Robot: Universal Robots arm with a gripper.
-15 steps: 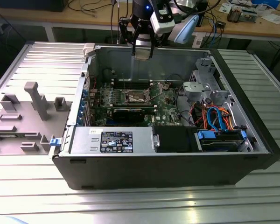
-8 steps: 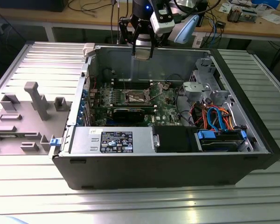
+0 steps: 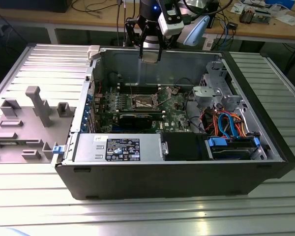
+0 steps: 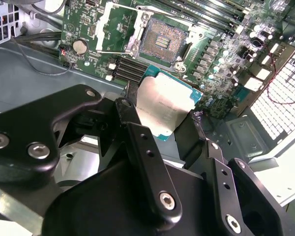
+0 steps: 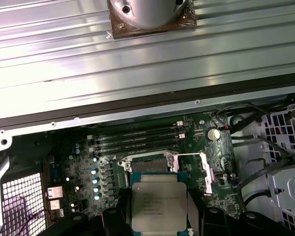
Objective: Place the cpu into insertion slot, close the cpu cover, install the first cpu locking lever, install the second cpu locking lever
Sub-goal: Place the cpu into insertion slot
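Note:
My gripper (image 3: 150,54) hangs above the back wall of the open computer case, shut on the cpu (image 3: 151,57). Both wrist views show the cpu (image 4: 162,105) (image 5: 159,204), a flat square chip with a pale metal top, clamped by its edges between the black fingers (image 4: 137,142). The insertion slot (image 4: 163,42) (image 5: 146,166) lies open on the green board (image 3: 174,105) below, its dark pin field bare. The cpu cover (image 4: 101,22) (image 5: 206,174) is swung up beside the socket, and a thin wire lever sticks out near it. The cpu is well above the socket and touches nothing.
A round coin battery (image 4: 79,46) (image 5: 214,133) sits near the socket. Long memory slots (image 5: 137,138) run along its other side. A drive cage (image 3: 216,91), coloured cables (image 3: 228,125) and the power supply (image 3: 118,147) crowd the case. A grey fixture (image 3: 34,113) stands at the exterior view's left.

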